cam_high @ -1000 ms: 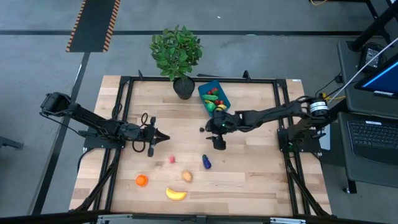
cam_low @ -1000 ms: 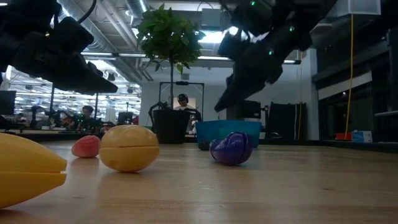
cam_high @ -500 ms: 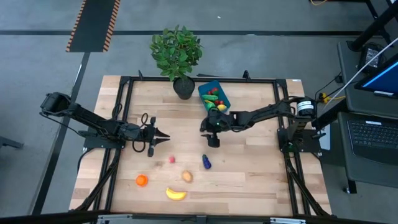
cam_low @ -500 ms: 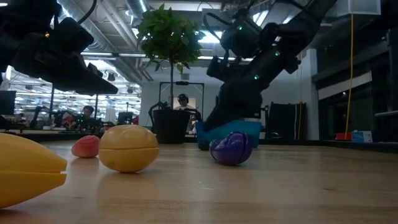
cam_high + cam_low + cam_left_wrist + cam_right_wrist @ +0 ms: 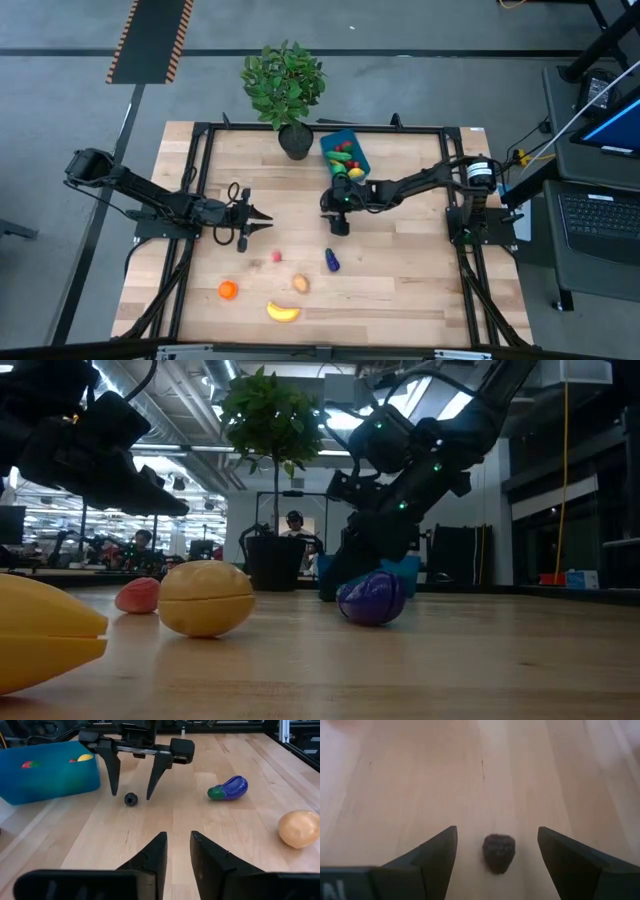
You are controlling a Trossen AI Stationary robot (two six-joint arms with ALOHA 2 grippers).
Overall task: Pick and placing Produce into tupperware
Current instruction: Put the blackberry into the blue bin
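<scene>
Swinging leftward across the middle of the high view over the last second, the right tool [image 5: 337, 213] had come away from beside the tub [image 5: 344, 153] and dropped toward the worktop [image 5: 400, 270], so that its spread fingers now straddled a small dark berry [image 5: 498, 852] lying loose on the wood. That berry sat between the two fingers without touching either, as the left wrist view confirmed, where the same tool [image 5: 129, 782] hung point-down on either side of the berry [image 5: 130, 799]. The right tool was released and holding nothing, so I judged this to be the approach to the next pick, with the closing step not yet made. The left tool [image 5: 262, 224] waited at centre-left of the high view, its fingers parted by a narrow gap in its own wrist view and also empty; it appeared to have eased apart slightly. The tub stood at the upper centre, beside the plant pot [image 5: 294, 142], already holding several pieces. Still out on the worktop were the eggplant [image 5: 331, 261], potato [image 5: 300, 283], a red piece [image 5: 276, 256], orange [image 5: 228, 290] and banana [image 5: 283, 312], all in the lower middle of the frame, so much of the task remained.
</scene>
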